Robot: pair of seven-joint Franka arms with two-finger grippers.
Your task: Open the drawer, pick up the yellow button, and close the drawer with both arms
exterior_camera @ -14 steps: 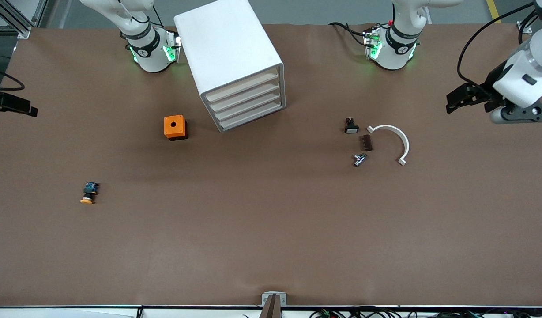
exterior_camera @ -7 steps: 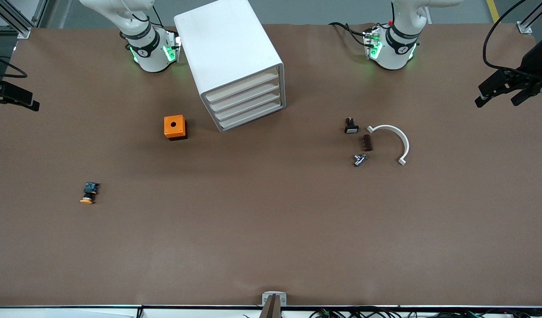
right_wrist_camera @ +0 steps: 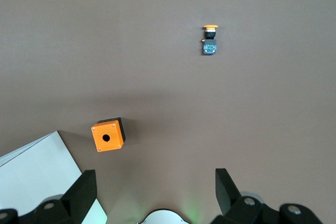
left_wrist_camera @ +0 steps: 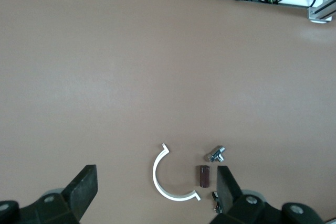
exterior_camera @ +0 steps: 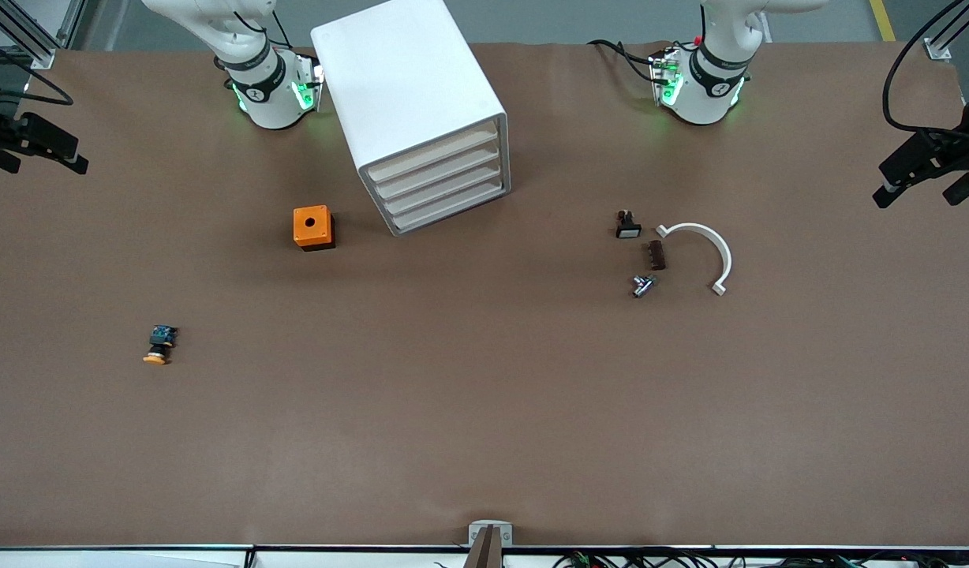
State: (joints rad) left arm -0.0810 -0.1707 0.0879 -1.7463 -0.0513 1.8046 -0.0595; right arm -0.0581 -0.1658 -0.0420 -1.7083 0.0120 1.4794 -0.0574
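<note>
Cabinet (exterior_camera: 412, 102): standing between the arm bases, its top drawer (exterior_camera: 432, 154) sitting shut. Button (exterior_camera: 159, 345): lying on the table (exterior_camera: 484, 410) toward the right arm's end, nearer the front camera than the orange box (exterior_camera: 313, 227). Left gripper (exterior_camera: 922, 170) and right gripper (exterior_camera: 39, 142): hanging over opposite table ends, jaws spread, gripping nothing.

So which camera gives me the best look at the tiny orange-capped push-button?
The right wrist view: the tiny push-button lies unobstructed on the brown table, with its orange cap, black body and blue end distinct. The front view shows it smaller, toward the right arm's end. The left wrist view does not show it.
</note>
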